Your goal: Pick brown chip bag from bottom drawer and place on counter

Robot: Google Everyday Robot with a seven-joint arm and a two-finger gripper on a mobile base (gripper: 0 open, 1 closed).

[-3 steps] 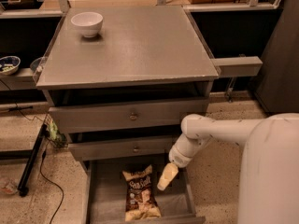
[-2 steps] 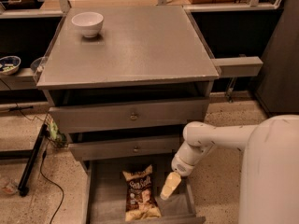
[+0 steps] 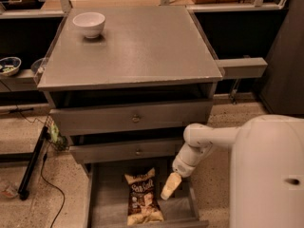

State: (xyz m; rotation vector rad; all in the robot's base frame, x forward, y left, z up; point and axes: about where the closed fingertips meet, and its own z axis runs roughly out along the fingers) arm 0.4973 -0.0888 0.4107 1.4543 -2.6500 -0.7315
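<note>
Gripper (image 3: 171, 185) hangs in the bottom drawer (image 3: 107, 201), near its right edge, just beside the brown chip bag (image 3: 142, 196). I cannot tell if it is spread or pressed together. The bag lies flat in the drawer's middle. 2 jobs are left: grab it, then put it on the counter (image 3: 137, 46).

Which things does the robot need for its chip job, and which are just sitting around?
For the job: chip bag, bottom drawer, counter, gripper over the drawer beside the bag.
Just lying about: white bowl on the counter, small dish at far left.
</note>
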